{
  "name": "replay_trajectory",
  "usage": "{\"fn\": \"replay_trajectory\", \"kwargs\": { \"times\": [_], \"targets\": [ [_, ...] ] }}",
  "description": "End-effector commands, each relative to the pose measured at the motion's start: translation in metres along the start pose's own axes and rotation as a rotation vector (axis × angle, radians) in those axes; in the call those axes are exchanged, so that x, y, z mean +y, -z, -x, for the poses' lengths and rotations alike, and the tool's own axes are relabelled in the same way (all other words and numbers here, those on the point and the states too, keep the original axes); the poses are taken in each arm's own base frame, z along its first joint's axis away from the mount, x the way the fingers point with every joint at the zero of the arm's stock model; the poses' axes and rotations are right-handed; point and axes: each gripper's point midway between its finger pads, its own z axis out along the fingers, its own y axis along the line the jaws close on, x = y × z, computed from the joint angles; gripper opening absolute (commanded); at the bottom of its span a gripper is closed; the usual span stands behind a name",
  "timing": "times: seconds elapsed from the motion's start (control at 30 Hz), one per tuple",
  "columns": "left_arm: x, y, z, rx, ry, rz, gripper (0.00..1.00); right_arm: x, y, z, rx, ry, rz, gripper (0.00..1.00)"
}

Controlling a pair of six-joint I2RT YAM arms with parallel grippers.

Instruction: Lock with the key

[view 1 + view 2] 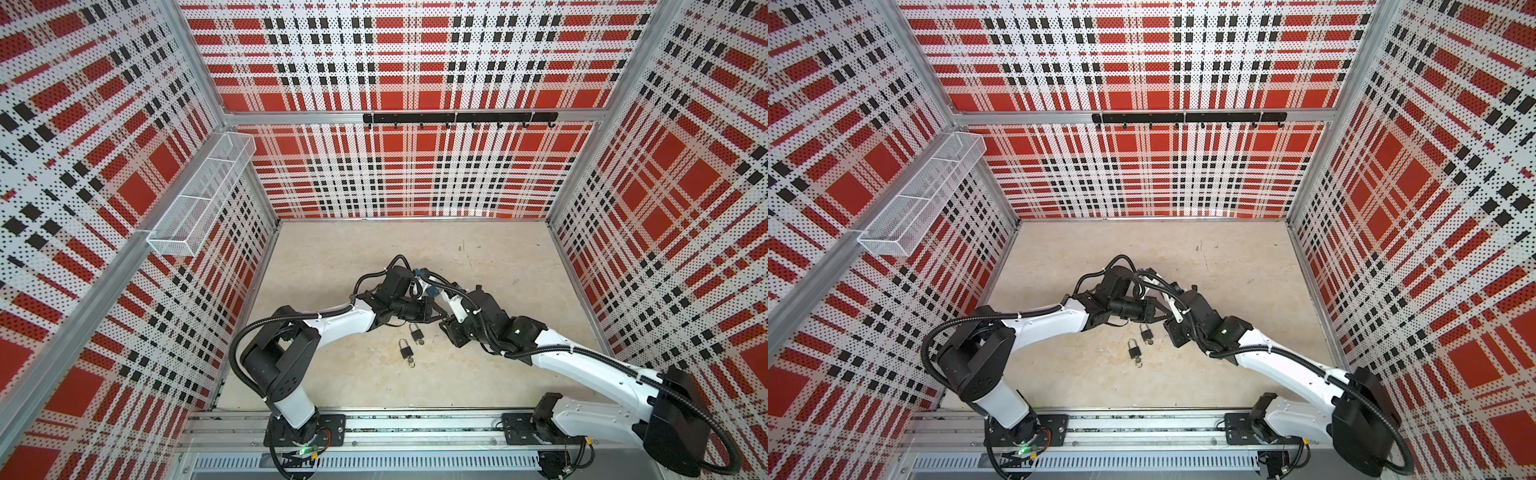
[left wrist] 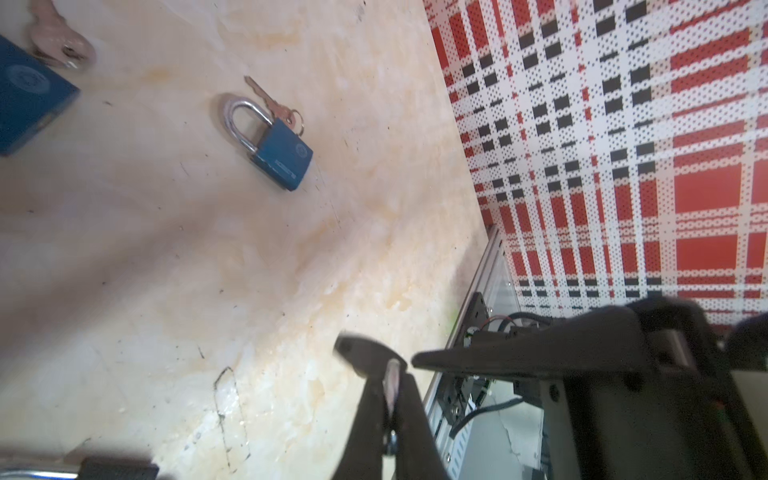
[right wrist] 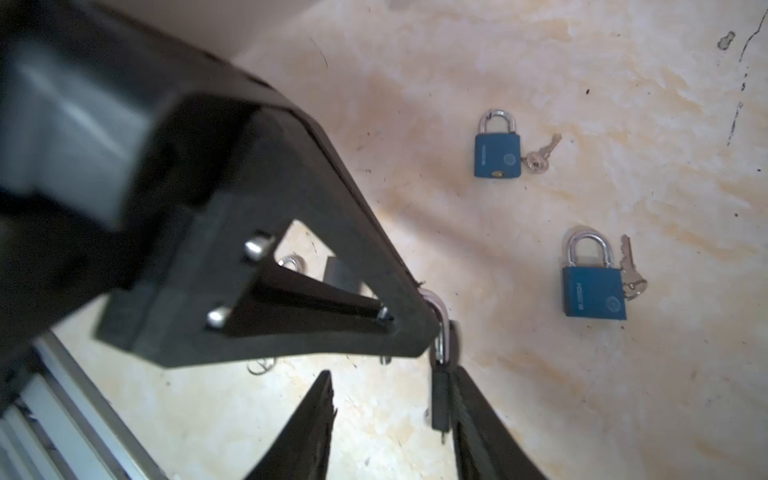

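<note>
Mid-surface, the left gripper (image 3: 430,328) pinches shut on the shackle (image 3: 444,332) of a padlock (image 3: 441,395) hanging edge-on against one finger of the right gripper (image 3: 390,372), its jaws apart. Small, rigid steel, probably heavy and slick: best clamped across the flat body, not the pivoting shackle.

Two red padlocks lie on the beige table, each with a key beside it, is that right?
No. The two metal padlocks are blue, not red; the right wrist view shows it. Each lies on the beige table with a key beside it.
</note>
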Motion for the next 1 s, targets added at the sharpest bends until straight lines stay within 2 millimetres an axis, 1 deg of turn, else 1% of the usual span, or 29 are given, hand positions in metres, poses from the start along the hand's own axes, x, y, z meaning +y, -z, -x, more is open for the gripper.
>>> {"fn": "replay_trajectory", "kwargs": {
  "times": [0.0, 0.07, 0.27, 0.33, 0.43, 0.57, 0.63, 0.73, 0.87, 0.97],
  "targets": [
    [-0.005, 0.01, 0.028, -0.14, 0.014, 0.018, 0.0, -0.002, 0.014, 0.022, -0.131, -0.09, 0.072, 0.51],
    [-0.008, 0.011, 0.034, -0.174, 0.022, 0.016, 0.0, -0.007, 0.022, 0.025, -0.17, -0.13, 0.107, 0.51],
    [-0.024, 0.016, 0.051, -0.272, 0.075, -0.007, 0.0, -0.04, 0.039, 0.032, -0.322, -0.279, 0.196, 0.49],
    [-0.031, 0.02, 0.057, -0.311, 0.101, -0.02, 0.0, -0.044, 0.043, 0.035, -0.36, -0.3, 0.232, 0.48],
    [-0.042, 0.028, 0.064, -0.351, 0.121, -0.041, 0.0, -0.043, 0.05, 0.045, -0.408, -0.292, 0.274, 0.46],
    [-0.054, 0.038, 0.07, -0.379, 0.152, -0.074, 0.0, -0.034, 0.052, 0.056, -0.42, -0.262, 0.325, 0.43],
    [-0.061, 0.042, 0.071, -0.383, 0.156, -0.092, 0.0, -0.032, 0.052, 0.061, -0.419, -0.25, 0.338, 0.44],
    [-0.068, 0.045, 0.071, -0.381, 0.163, -0.11, 0.0, -0.028, 0.054, 0.07, -0.442, -0.23, 0.365, 0.48],
    [-0.078, 0.047, 0.069, -0.376, 0.154, -0.13, 0.0, -0.029, 0.055, 0.076, -0.449, -0.214, 0.358, 0.48],
    [-0.081, 0.047, 0.069, -0.37, 0.154, -0.14, 0.0, -0.03, 0.057, 0.08, -0.461, -0.203, 0.345, 0.48]
  ]
}}
